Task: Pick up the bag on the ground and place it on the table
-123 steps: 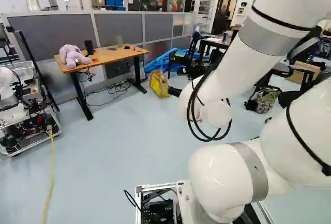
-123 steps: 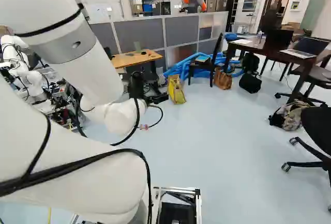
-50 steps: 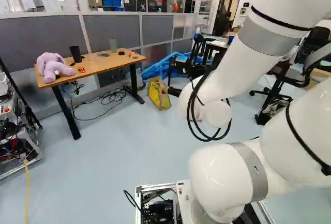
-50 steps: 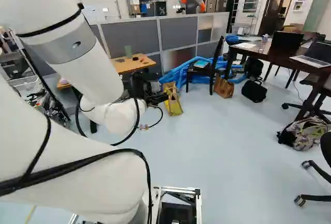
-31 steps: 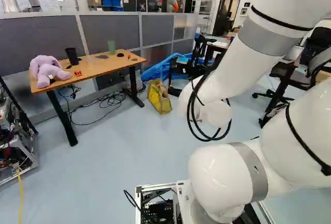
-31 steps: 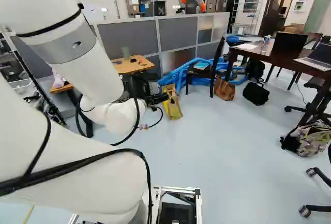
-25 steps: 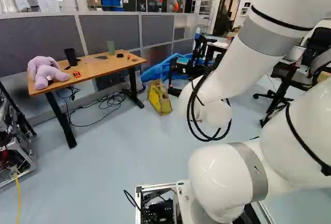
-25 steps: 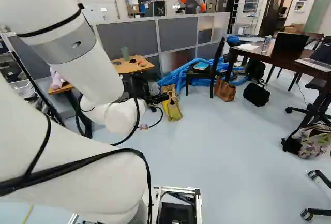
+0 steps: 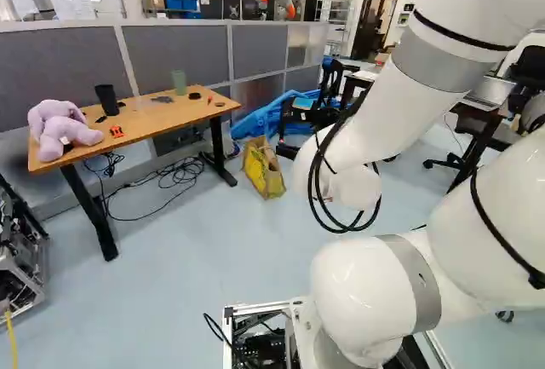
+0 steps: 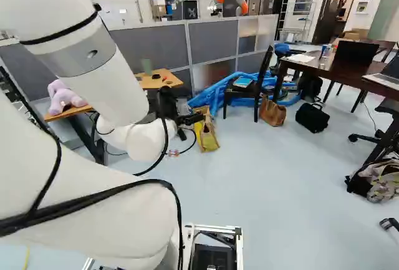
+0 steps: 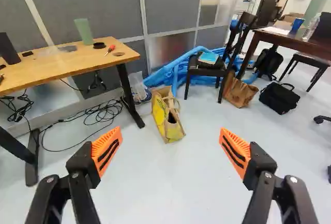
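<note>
One yellow bag (image 11: 161, 115) on floor (image 11: 168, 182), hand (image 10: 189, 120) spread wide

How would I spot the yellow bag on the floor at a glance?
Find the wooden table by the grey partition. On the floor between it and the black chair sits a tan-handled bag. Its bright yellow front sets it apart from the plain brown bag and the black bag beyond the chair.

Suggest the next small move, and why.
I'd probably ease the base forward toward the yellow bag, gripper left open: its fingers stand wide, and the bag sits on the floor ahead, roughly centred between them but seemingly out of reach.
</note>
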Robot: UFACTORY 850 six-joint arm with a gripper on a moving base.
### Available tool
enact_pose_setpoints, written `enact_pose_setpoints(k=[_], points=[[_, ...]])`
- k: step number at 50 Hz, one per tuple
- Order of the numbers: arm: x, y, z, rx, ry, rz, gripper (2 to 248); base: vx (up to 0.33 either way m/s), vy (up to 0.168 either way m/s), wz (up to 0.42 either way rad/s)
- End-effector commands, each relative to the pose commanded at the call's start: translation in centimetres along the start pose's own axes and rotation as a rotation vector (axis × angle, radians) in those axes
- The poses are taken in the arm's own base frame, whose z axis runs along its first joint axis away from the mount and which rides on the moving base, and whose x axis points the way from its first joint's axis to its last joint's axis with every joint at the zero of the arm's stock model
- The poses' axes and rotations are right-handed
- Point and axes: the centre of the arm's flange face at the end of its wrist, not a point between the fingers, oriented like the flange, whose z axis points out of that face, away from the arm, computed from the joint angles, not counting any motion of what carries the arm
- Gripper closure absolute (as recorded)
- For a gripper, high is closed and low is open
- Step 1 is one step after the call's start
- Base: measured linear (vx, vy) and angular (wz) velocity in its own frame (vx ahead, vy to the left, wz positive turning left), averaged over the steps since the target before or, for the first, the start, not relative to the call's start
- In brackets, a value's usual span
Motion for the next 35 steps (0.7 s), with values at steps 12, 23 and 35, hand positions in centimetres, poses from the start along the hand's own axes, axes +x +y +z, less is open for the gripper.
enact_pose_setpoints(k=[12,23,35], points=[[0.0,0.0,0.0,0.0,0.0,0.0,3,0.212,0.0,-0.01],[0.0,0.0,0.0,0.0,0.0,0.0,3,0.217,0.001,-0.011],[0.0,0.0,0.0,0.0,0.0,0.0,3,0.223,0.0,-0.013]])
